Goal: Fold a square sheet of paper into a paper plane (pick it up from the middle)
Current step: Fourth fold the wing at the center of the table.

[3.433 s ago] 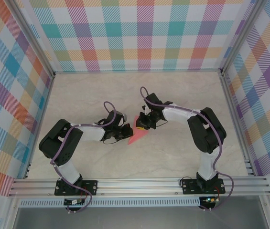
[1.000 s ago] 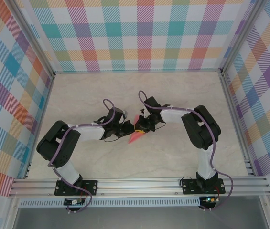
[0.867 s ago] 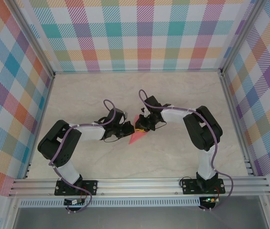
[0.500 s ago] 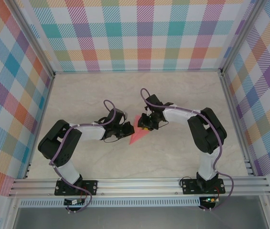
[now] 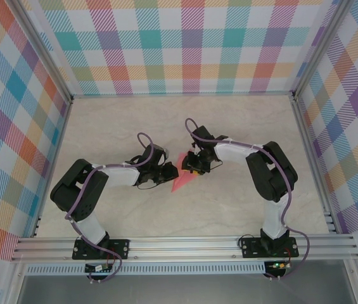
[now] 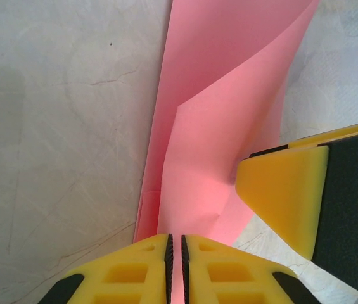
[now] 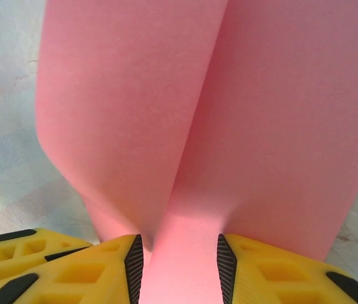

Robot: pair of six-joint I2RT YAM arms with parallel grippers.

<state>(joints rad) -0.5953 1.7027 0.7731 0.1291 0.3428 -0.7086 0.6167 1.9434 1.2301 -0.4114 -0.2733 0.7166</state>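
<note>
On the left side, the left gripper (image 5: 171, 171) lies low over the marble-pattern table (image 5: 242, 126), near the middle of it. In the left wrist view its yellow fingers (image 6: 134, 266) are pressed almost together, with only a thin slit between the black pads, and a strip of pink shows inside this slit, but it does not pinch the sheet of paper (image 6: 217, 126).

The sheet is salmon-pink, plain and without marks. It is not flat: one layer lies on the table and another layer stands up over it in a soft curve, with a sharp crease at its near end. From the top camera the sheet (image 5: 179, 182) looks like a narrow pointed shape (the point is toward the arm bases), and it lies between the two grippers.

On the right, the right gripper (image 5: 190, 167) touches the sheet from the other side. Its pads (image 7: 134, 259) stand apart, and a curved fold of the sheet (image 7: 198, 95) passes between them.
</note>
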